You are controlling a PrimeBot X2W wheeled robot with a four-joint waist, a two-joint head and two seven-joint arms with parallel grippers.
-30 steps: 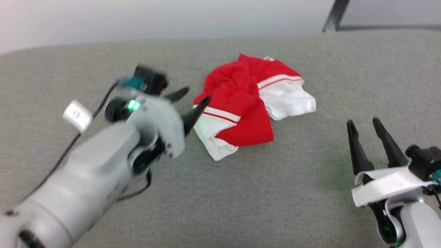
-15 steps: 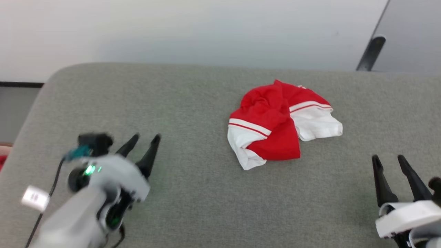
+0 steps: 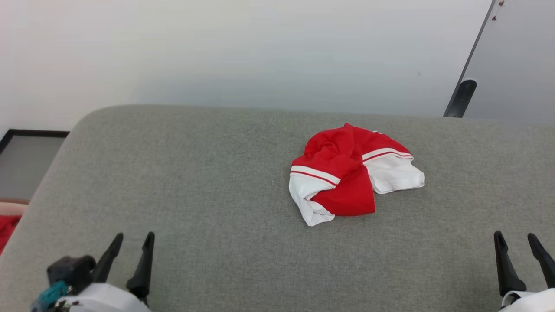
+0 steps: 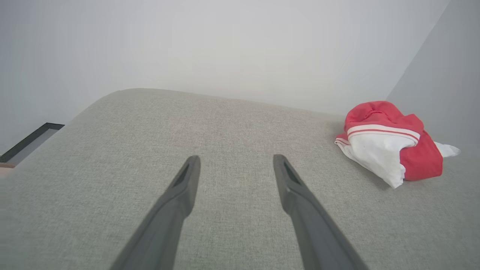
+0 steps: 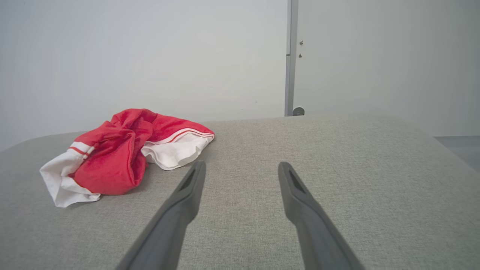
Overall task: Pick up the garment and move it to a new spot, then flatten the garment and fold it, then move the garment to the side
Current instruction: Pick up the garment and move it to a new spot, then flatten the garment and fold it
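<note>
The garment (image 3: 347,173) lies crumpled in a heap on the grey padded table (image 3: 217,173), right of centre toward the far edge. It is bright red with white panels and red-and-white striped trim. The left wrist view has the garment (image 4: 390,146) at its right, the right wrist view has the garment (image 5: 120,153) at its left. My left gripper (image 3: 133,238) hovers open at the near left, well apart from the cloth, fingers empty (image 4: 234,159). My right gripper (image 3: 514,236) stands open at the near right, also empty (image 5: 242,165).
A pale wall rises behind the table. A dark metal post (image 3: 459,97) and a grey panel stand at the back right. Beyond the table's left edge lie a dark-framed floor area (image 3: 26,151) and something red (image 3: 6,229).
My left arm has drawn back from beside the garment to the near left corner. The head camera has tilted up, so the whole scene sits lower. The garment itself has not moved.
</note>
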